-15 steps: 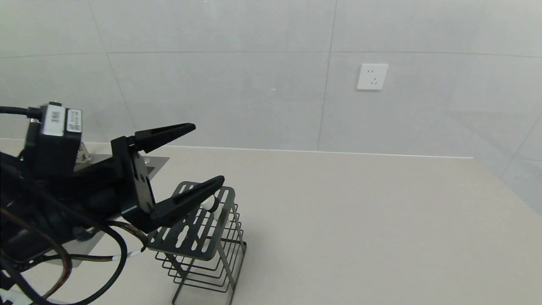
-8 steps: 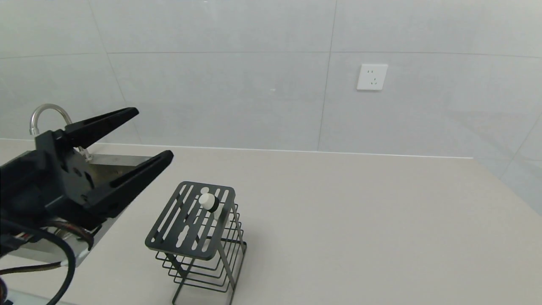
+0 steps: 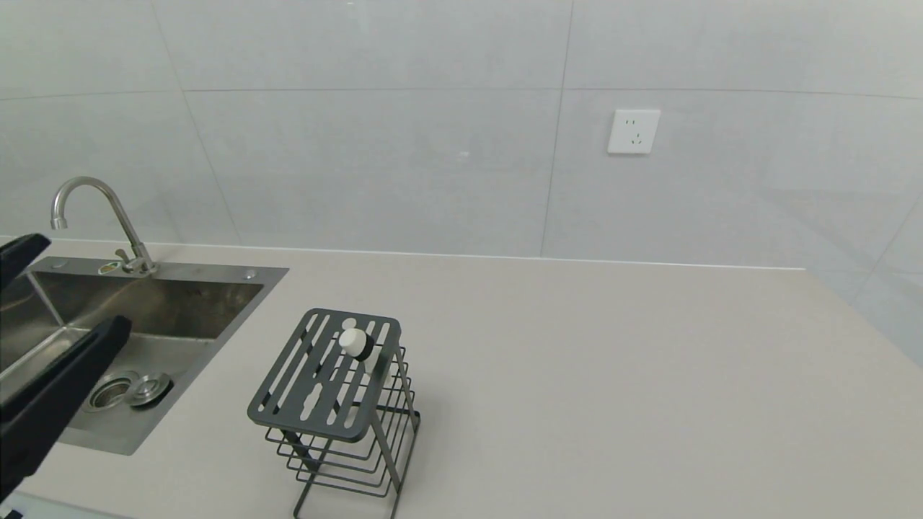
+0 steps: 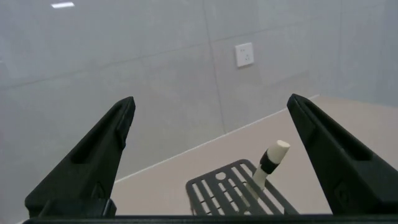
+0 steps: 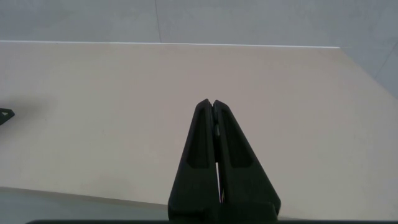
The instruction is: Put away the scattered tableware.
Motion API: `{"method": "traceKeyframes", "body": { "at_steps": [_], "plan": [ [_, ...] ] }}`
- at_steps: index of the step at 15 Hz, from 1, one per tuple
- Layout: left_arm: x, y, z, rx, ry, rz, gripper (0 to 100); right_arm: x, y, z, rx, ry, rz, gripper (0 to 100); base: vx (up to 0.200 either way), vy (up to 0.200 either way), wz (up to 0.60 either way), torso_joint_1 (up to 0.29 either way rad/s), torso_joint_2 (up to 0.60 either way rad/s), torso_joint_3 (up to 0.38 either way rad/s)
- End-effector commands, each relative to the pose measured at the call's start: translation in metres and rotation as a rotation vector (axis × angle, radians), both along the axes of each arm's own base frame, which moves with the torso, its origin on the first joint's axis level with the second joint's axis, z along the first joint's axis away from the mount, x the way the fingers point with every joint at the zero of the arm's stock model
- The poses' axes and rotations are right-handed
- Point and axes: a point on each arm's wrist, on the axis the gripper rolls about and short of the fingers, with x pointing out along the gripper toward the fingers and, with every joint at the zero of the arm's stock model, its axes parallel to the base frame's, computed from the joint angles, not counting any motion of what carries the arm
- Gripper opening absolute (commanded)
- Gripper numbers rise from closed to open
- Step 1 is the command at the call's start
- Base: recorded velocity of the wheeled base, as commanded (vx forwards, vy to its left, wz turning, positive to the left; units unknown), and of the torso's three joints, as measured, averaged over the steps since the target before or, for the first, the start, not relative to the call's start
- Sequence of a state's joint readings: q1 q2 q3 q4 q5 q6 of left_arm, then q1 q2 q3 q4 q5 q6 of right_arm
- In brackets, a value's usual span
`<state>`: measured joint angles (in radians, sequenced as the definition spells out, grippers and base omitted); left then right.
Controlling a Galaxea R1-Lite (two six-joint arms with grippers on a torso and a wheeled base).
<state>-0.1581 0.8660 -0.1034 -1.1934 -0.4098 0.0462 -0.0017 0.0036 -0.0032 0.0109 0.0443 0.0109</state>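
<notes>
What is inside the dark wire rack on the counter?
One utensil stands in the rack; its white, black-banded handle sticks up through the slotted top. Its lower end is covered, so its kind is unclear.

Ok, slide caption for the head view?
Open left gripper near stainless steel sink; a white-capped handle stands in the dark slotted metal rack on beige counter.
</notes>
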Motion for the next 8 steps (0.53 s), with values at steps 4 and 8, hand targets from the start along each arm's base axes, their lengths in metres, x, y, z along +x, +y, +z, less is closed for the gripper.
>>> {"method": "traceKeyframes", "body": {
  "at_steps": [4,8],
  "plan": [
    [-0.091,0.012,-0.056,-0.039,-0.026,0.093,100,0.000,0.000,0.000,0.000,0.001,0.000,0,0.000,0.000,0.00,0.000,0.00,0.000],
    [-0.103,0.013,-0.076,-0.045,0.051,0.118,100,0.000,0.000,0.000,0.000,0.001,0.000,0,0.000,0.000,0.00,0.000,0.00,0.000]
  ]
}}
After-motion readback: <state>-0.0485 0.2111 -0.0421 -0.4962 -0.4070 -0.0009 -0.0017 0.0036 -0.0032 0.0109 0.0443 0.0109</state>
